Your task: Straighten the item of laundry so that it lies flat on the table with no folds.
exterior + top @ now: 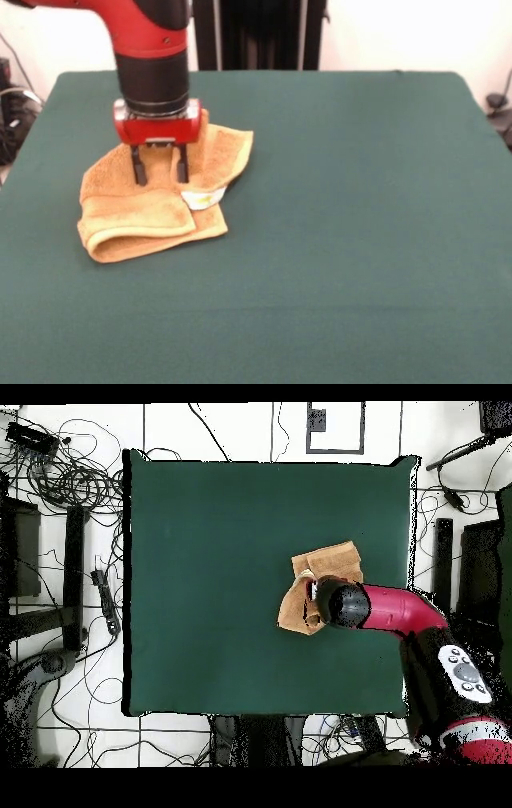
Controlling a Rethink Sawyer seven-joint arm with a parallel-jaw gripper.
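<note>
The orange-tan towel lies crumpled on the dark green table, left of the middle in the front view. Its near part is folded over into a thick roll, and a white label shows at the fold's right end. My gripper stands straight down over the towel's middle, its two black fingers apart with their tips at the cloth. In the overhead view the towel lies right of the table's centre and the arm's end covers part of it.
The table's cloth spreads wide on all sides of the towel. Cables and stands lie on the floor beyond the table's edges. The robot's pedestal stands behind the far edge.
</note>
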